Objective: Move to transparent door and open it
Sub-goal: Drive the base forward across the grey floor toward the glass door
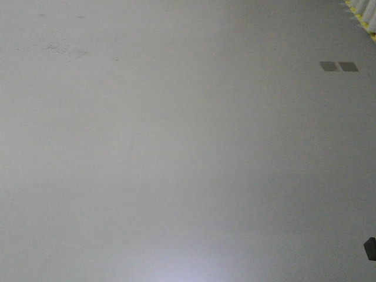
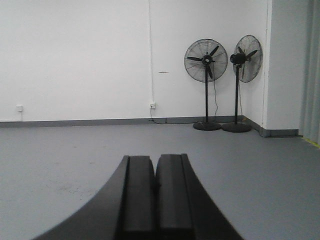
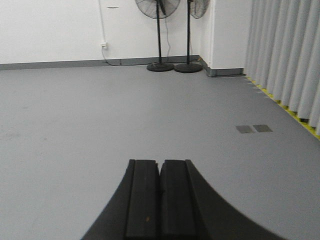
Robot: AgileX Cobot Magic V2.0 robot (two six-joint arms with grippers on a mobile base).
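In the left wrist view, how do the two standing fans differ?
The left fan faces the camera, its grille a full circle; the right fan is turned aside, its grille a narrow oval. The left fan stands along the wall; the right fan stands nearer the corner. Both are black, on poles with round bases.

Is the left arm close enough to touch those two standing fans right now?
Probably not. The left gripper, shut, points across a long stretch of open floor; the fans stand far off by the wall. Nothing blocks it, only distance.
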